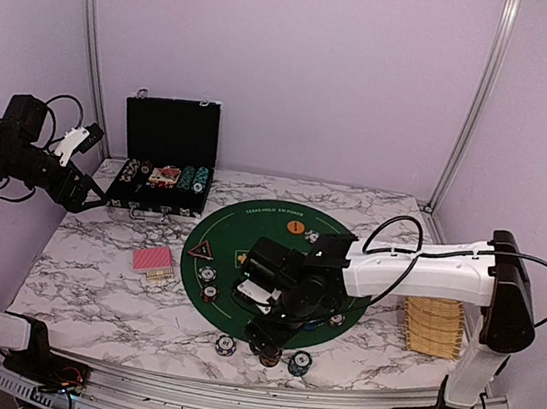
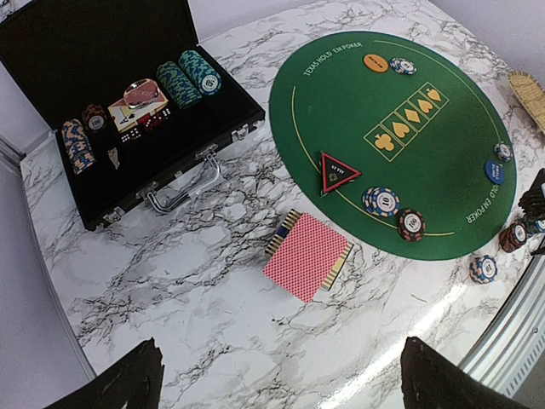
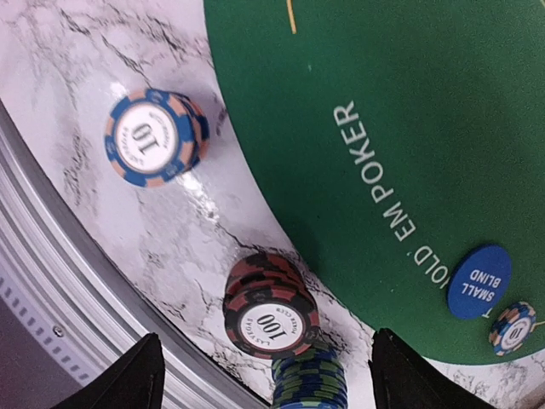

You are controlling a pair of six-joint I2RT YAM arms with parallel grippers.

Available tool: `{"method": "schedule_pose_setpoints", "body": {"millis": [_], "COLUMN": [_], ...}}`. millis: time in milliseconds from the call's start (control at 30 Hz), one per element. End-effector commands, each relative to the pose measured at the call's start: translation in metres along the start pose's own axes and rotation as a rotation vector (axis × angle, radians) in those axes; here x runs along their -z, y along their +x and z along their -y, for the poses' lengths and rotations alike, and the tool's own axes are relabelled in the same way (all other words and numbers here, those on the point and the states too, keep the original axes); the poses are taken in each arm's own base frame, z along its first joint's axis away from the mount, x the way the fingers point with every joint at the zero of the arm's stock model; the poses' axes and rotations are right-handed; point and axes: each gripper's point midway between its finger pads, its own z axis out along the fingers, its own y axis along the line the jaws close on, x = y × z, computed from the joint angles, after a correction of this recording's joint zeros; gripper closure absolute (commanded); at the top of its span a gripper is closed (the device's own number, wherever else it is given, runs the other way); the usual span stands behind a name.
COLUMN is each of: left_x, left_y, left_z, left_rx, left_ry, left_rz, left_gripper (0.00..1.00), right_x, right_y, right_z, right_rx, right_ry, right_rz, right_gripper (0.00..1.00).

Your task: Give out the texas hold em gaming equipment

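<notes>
Hovering low over the near rim of the green oval felt mat (image 3: pixel 409 102), my right gripper (image 3: pixel 268 375) has its jaws spread apart and nothing clamped. A stack of dark red and black round poker chips marked 100 (image 3: pixel 268 319) stands between my fingers with a gap on each side. It sits on the white marble table (image 3: pixel 85 51), right at the mat's rim. A blue and green chip stack (image 3: pixel 311 379) sits just behind it, nearer my palm; whether the two touch I cannot tell. A blue and peach chip stack marked 10 (image 3: pixel 153 136) stands on the marble, off the mat and apart from it. On the mat, near its rim, lie a blue round SMALL BLIND button (image 3: pixel 479 281) and a single small chip (image 3: pixel 513 328) just beside it.

My left gripper (image 2: pixel 281 379) hangs high off the mat's left side, jaws at their widest and empty. Below it, a slightly spread pile of red-backed playing cards (image 2: pixel 308 256) lies on the marble just off the mat's left edge. On the mat's left part sits a black triangular button (image 2: pixel 338 172), with a blue and white chip stack (image 2: pixel 381 201) and a dark red chip stack (image 2: pixel 410 224) near it. An orange round button (image 2: pixel 375 62) lies at the mat's far side. The black hinged case (image 2: pixel 51 51), lid up and holding chips, stands beyond the mat's far left. A woven yellow tray (image 1: pixel 434 327) lies off the mat's right edge.
</notes>
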Motion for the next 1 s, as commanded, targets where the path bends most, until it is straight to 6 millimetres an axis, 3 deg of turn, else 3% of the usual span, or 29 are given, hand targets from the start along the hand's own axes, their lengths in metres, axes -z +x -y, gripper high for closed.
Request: {"method": "schedule_pose_setpoints", "body": {"millis": [0,233,967], "left_x": [0.005,0.005,0.005], "left_y": [-0.002,-0.001,0.0], "left_z": [0.006,0.006,0.006], "left_rx": [-0.006,-0.006,-0.008], "left_ry": [0.019,0.018,0.014], "left_rz": [0.001,0.0,-0.003], "left_gripper": [0.01,0.01,0.01], "right_x": [0.001,-0.011,-0.027], "right_y": [0.006,0.012,0.01], "right_z": [-0.002,-0.003,-0.002], "right_rx": [-0.037,-0.034,-0.01], "right_ry": [-0.017,-0.026,-0.017], "right_rz": [0.024,0.007,-0.014], "right_gripper": [0.18,0.17,0.39]}}
